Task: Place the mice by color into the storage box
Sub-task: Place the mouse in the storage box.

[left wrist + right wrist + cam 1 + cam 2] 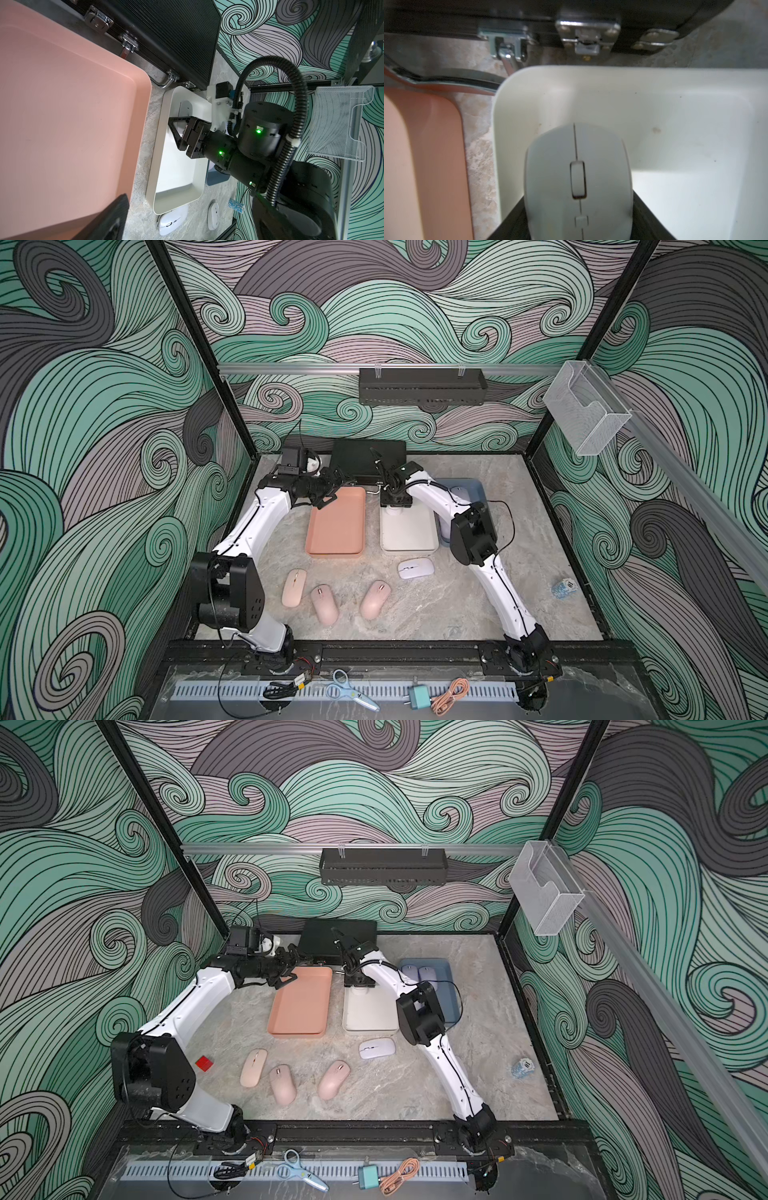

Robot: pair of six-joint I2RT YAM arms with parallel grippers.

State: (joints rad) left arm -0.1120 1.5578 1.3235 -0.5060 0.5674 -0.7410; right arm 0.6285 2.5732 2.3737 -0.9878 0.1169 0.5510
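Over a marble-look tabletop (457,605), the right gripper (394,502) is clamped on a whitish mouse (577,166) above the far end of the white tray (409,537). The left gripper (338,490), jaws apart and empty, hangs at the far corner of the salmon-pink tray (336,526). Two lavender mice (409,972) lie in the blue tray (446,971); three pink mice (325,603) and two pale mice (415,568) lie loose nearer the arm bases.

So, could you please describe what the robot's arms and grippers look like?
Both the left arm and right arm have white links, bulky black joint housings and thin black cables. The left gripper and right gripper are black with triangular open-frame fingers. A corrugated black hose and green lights show at the right wrist.
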